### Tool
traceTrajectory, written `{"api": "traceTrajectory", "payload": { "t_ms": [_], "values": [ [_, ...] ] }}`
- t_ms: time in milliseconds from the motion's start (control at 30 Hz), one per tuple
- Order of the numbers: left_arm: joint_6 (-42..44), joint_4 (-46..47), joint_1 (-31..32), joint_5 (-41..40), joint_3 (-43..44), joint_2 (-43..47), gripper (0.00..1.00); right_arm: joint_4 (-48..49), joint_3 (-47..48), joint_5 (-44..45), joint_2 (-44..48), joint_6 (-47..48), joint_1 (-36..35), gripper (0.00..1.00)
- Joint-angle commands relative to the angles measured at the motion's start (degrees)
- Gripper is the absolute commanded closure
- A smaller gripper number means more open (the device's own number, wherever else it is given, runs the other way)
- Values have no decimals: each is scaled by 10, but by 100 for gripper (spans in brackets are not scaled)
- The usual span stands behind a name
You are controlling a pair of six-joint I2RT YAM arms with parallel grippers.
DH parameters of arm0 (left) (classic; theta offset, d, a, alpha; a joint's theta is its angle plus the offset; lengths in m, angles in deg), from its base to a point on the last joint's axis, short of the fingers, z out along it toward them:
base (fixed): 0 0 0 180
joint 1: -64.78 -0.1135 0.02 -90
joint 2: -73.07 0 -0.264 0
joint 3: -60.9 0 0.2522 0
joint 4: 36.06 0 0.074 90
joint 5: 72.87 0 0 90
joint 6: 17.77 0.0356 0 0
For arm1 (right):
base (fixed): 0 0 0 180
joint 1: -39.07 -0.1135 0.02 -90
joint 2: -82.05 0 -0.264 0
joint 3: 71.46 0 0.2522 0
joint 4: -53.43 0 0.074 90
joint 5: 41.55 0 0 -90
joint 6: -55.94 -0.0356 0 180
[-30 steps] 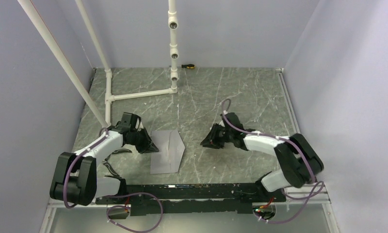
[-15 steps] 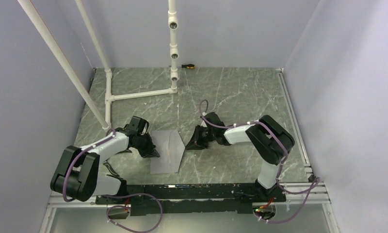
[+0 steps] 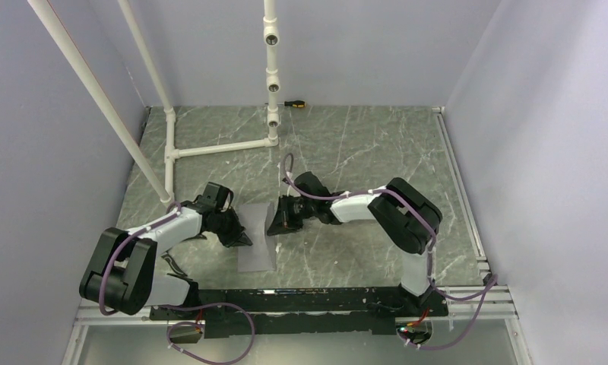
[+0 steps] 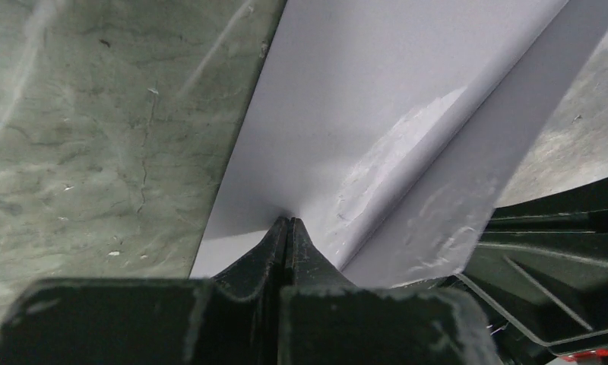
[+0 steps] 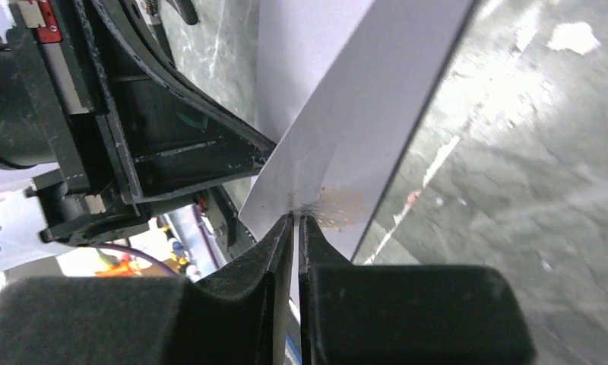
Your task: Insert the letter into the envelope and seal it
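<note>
Envelope, pale grey, lies flat near the front of the green-grey marbled table, between the two arms. Its flap is raised, the tip pinched in the right gripper. On its left side rest the tips of the left gripper, fingers pressed together. A white pipe frame stands rear left. A screwdriver lies by the plain lavender back wall.

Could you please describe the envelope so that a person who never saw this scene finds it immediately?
On the marbled grey-green table, look near the front edge, left of the middle. The envelope is the flat light grey paper between the left gripper, which presses on it, and the right gripper, which holds its flap up. It is the only paper in view.
</note>
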Motion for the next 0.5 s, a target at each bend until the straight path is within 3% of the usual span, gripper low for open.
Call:
{"api": "traceTrajectory", "payload": {
  "t_ms": [0, 467],
  "values": [
    [-8, 12, 3, -34, -29, -15, 98, -56, 51, 25, -25, 57, -14, 89],
    [-13, 11, 3, -20, -28, 7, 97, -131, 99, 74, -58, 97, -32, 90]
  ]
}}
